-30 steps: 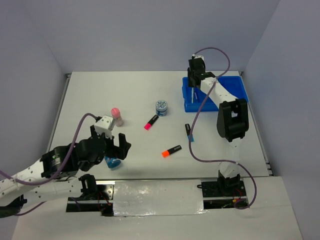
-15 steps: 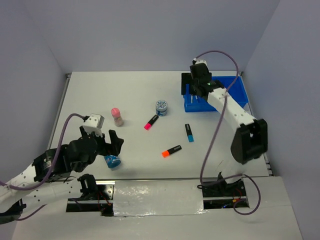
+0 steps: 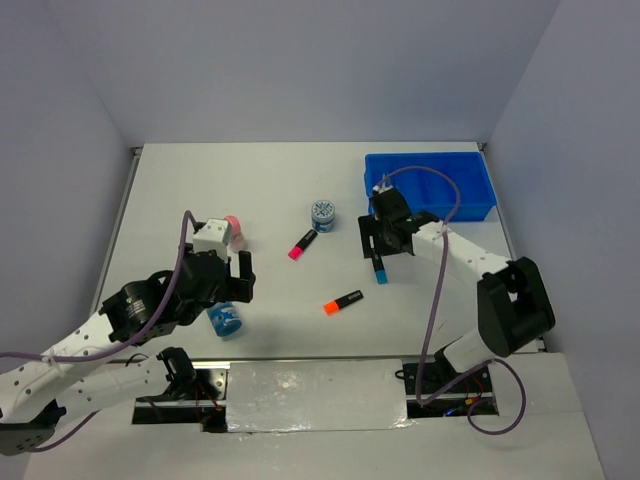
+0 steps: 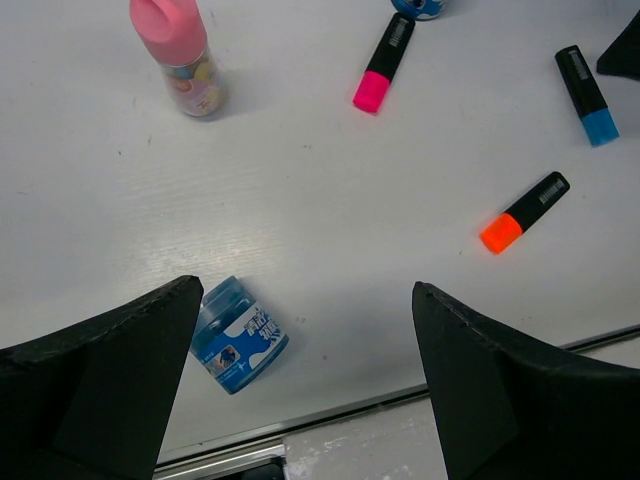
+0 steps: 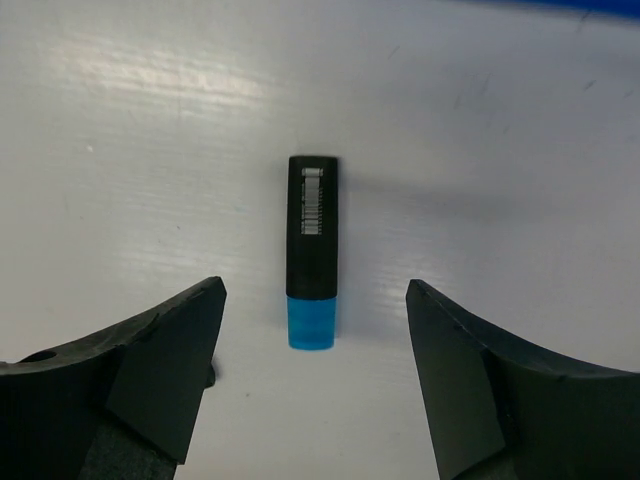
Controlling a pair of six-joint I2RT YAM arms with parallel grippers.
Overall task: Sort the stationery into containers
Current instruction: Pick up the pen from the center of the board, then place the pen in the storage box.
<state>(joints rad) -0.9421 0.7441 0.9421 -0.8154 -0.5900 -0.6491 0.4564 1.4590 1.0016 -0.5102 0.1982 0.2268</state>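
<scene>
Top view, 12 o'clock = far edge of table (image 3: 250, 180). The right gripper (image 5: 315, 287) hangs right of ctr, at approx. 7 o'clock from the blue tray (image 3: 460, 185), near its near-left corner. Its jaws are apart and hold nothing.

Right wrist view: the blue-capped marker (image 5: 312, 255) lies flat on the table btwn the two fingers and touches neither, cap toward the camera. In the top view its cap points to 6 o'clock.

The left gripper (image 4: 307, 286) hovers over the near-left part of the table, jaws wide apart, nothing held. The near jar (image 4: 238, 335) shows just beside the finger at the left of the wrist view, apparently tipped on its side. Contact w/ that finger cannot be told.

Other stationery, all loose on the table outside the tray:
- The pink-capped bottle (image 4: 183, 55) stands upright at 12 o'clock from the left gripper.
- The far jar (image 3: 323, 214) stands upright near ctr, at approx. 9 o'clock from the tray.
- The pink-capped marker (image 3: 302, 244) lies near the far jar at 7 o'clock from it, cap pointing to 7 o'clock.
- The orange-capped marker (image 3: 343, 302) lies at approx. 8 o'clock from the blue-capped marker, apart from it, cap pointing to 8 o'clock.

The tray sits at far right, approx. 2 o'clock from table ctr. Its compartments and contents cannot be made out here.
</scene>
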